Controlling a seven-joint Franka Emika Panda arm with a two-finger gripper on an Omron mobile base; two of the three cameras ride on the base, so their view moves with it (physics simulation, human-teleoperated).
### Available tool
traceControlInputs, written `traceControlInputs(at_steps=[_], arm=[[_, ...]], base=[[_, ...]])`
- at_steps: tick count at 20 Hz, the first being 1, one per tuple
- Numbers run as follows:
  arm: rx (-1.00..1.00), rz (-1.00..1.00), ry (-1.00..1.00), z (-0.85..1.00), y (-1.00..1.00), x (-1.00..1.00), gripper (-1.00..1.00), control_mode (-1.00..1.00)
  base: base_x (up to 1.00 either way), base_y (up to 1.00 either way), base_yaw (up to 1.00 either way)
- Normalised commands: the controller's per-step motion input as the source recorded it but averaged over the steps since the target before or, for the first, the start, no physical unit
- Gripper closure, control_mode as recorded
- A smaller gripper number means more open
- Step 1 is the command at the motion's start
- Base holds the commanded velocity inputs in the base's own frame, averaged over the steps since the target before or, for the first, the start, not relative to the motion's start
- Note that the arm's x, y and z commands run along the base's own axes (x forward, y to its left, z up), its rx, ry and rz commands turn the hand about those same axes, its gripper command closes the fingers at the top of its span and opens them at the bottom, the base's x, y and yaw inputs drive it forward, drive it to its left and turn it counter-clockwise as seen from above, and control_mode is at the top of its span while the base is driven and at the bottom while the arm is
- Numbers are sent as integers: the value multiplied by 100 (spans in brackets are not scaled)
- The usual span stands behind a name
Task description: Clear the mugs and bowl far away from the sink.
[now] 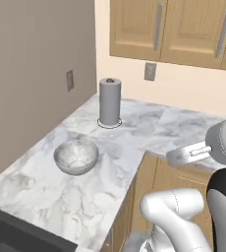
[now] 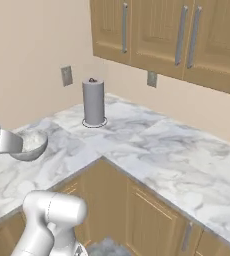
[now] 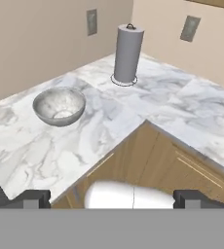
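- Left base view: the bowl (image 1: 76,156) is seen at about 8 o'clock of the frame, upright on the marble counter (image 1: 100,197), well apart from the paper-towel roll (image 1: 110,102) at 12 o'clock. A dark corner of the sink (image 1: 16,235) is seen at 7 o'clock, near the bowl. No mugs are seen here.
- Right base view: the bowl (image 2: 33,143) lies at 9 o'clock, partly covered by the arm. The paper-towel roll (image 2: 93,102) stands at 11 o'clock, under the wall cabinets (image 2: 177,35).
- Hand view: the bowl (image 3: 59,105) is at 10 o'clock, ahead of the hand (image 3: 112,198) and well apart from it. The two fingertips (image 3: 33,198) are spread fully; nothing is held or touched.
- Step in hand, as judged: approach to the bowl. The hand should be brought over the near rim, one finger inside and one outside the wall, and lowered squarely before the jaws are pressed together. A rim grasp is advised, since the bowl looks too wide to be spanned whole. The paper-towel roll should be avoided during transfer away from the sink.
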Motion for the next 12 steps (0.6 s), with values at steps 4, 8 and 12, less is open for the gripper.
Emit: traceControlInputs(at_steps=[4,8,12], arm=[[0,0,0,0,0,0,-100,100],[0,0,0,0,0,0,-100,100],[0,0,0,0,0,0,-100,100]], base=[[96,16,74],[87,13,67],[100,0,63]])
